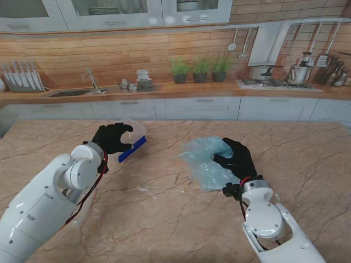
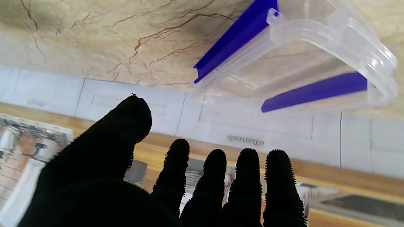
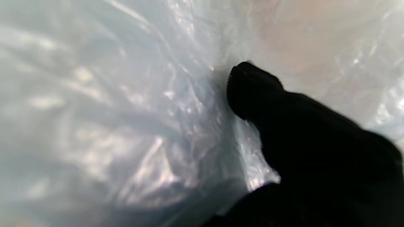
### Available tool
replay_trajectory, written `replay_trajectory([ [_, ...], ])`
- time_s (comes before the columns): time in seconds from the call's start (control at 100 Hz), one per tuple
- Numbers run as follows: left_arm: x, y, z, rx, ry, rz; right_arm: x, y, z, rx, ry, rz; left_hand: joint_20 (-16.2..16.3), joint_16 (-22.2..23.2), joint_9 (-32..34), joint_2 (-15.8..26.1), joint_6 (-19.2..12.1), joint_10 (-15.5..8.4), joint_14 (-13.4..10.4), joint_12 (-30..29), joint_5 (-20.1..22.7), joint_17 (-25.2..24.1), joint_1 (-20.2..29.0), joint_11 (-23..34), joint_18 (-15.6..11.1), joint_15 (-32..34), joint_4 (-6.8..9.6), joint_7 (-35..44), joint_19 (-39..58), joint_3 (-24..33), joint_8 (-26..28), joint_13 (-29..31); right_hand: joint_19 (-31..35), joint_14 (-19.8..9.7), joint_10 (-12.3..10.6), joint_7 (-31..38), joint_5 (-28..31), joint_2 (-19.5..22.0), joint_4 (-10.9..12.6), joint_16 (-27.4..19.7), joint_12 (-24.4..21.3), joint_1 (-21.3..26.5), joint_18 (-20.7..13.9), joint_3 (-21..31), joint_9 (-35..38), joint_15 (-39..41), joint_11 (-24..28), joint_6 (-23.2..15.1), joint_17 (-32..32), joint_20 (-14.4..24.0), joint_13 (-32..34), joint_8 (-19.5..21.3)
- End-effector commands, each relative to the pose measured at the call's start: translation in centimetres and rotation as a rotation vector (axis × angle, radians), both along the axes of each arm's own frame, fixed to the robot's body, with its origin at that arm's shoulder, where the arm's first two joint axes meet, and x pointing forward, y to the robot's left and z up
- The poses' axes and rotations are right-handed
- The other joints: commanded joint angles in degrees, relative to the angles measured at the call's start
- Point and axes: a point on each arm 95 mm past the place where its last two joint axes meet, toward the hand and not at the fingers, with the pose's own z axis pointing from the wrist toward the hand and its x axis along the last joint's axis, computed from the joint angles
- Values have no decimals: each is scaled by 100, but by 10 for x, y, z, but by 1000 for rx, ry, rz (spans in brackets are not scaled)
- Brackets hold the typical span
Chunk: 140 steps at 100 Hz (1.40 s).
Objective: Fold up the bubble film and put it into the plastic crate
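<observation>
The bubble film (image 1: 204, 161) is a crumpled, pale bluish bundle lying right of the table's middle. My right hand (image 1: 235, 158) in its black glove is shut on it, fingers buried in the folds. In the right wrist view the film (image 3: 126, 110) fills the picture and one fingertip (image 3: 246, 85) presses into it. The clear plastic crate (image 1: 134, 141) with blue side handles stands to the left, partly hidden behind my left hand (image 1: 111, 137). That hand hovers open just in front of the crate (image 2: 300, 53), fingers (image 2: 217, 176) spread and touching nothing.
The marble table (image 1: 164, 219) stretches bare in front of me and between the two hands. Its far edge meets white cabinets (image 1: 197, 108) and a wooden counter with a sink (image 1: 71, 92), plant pots (image 1: 200, 70) and a stove (image 1: 274, 82).
</observation>
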Motion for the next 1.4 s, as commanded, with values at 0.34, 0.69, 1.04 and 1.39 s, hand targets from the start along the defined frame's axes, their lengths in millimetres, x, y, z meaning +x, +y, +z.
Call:
replay_trajectory([
  [0.34,38,-43,-27,-73,83,103,-3,-3,0,28,-2,-9,50,113,-60,-223,348,129,192,63,-149,-105,-255,126,100,158,-98,-242,282,131,-157,-30,-82,-161,96,-20,-103,143,-31,130,93,219,-48,-97,134,229,115,-98,-62,166,-141,83],
  [0.69,56,-55,-41,-42,82,224,-4,-4,0,51,5,-8,48,126,-268,-65,381,212,253,101,-802,-56,-178,352,167,451,-58,-118,752,307,-236,61,-100,-159,101,-28,-130,183,-5,136,99,223,-58,-138,108,238,141,-78,-73,195,-157,106],
  [1.04,57,-54,-49,-5,132,306,-6,-4,0,68,15,-10,16,99,-325,-88,453,298,320,78,-859,-151,-94,452,192,546,-35,20,791,421,-300,-45,-116,-166,102,-41,-150,215,9,138,96,215,-68,-172,90,237,148,-90,-78,220,-165,123],
  [1.39,59,-52,-68,40,258,336,-7,-3,0,79,25,-11,32,106,-96,-6,530,345,356,86,-538,-20,87,534,173,646,-1,184,886,529,-269,114,-128,-165,102,-54,-159,243,21,141,96,212,-75,-202,90,243,159,-86,-85,238,-172,127],
])
